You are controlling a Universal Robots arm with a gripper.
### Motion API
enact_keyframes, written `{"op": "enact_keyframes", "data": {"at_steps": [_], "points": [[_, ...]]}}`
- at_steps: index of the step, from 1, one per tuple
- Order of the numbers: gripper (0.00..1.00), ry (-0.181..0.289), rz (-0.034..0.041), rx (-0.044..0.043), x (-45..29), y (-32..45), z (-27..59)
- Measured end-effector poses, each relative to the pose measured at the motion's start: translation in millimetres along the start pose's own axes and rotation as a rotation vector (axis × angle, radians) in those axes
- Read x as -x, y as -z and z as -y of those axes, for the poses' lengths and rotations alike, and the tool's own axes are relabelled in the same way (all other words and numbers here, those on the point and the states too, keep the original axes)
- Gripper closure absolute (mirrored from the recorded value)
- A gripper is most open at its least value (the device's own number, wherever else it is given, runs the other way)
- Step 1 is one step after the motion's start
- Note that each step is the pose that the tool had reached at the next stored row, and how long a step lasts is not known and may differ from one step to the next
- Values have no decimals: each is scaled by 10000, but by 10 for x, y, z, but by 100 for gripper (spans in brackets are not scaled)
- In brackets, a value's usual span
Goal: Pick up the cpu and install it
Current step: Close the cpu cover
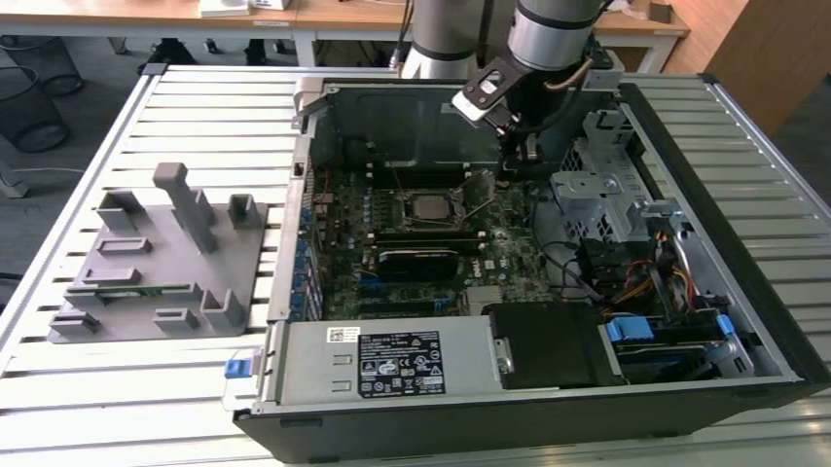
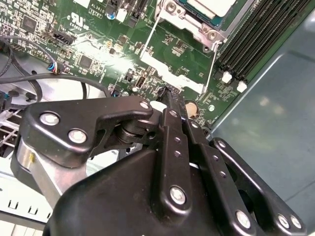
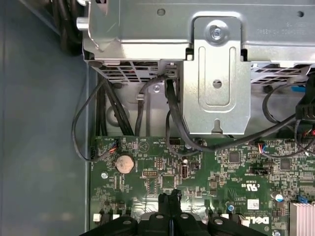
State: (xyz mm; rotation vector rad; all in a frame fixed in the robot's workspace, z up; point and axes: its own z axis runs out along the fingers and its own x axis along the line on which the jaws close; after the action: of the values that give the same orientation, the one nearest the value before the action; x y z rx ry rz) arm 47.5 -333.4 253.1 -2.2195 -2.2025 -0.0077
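The cpu (image 1: 427, 206) lies flat in the black socket frame in the middle of the green motherboard (image 1: 389, 243), its silver-grey top facing up. A corner of the cpu (image 2: 210, 7) appears in the second wrist view, with the socket's thin wire lever (image 2: 212, 59) standing raised beside it. My gripper (image 1: 520, 159) hangs inside the open case toward the exterior view's right of the socket, above the board's edge and apart from the cpu. Its black fingers (image 3: 170, 202) are pressed together with nothing between them; in the second wrist view the gripper (image 2: 171, 96) points at the board.
A silver drive cage (image 1: 608, 195) and bundled cables (image 1: 610, 272) stand close to the arm. The power supply (image 1: 389, 360) fills the case's near end. A grey parts fixture (image 1: 156, 263) sits on the slatted table. Memory slots (image 2: 261, 39) flank the socket; a coin battery (image 3: 124, 162) lies near the fingertips.
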Motion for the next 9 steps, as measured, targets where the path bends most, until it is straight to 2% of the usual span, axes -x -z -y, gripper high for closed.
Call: {"op": "enact_keyframes", "data": {"at_steps": [9], "points": [[89, 0, 0, 0, 1, -102, -18]]}}
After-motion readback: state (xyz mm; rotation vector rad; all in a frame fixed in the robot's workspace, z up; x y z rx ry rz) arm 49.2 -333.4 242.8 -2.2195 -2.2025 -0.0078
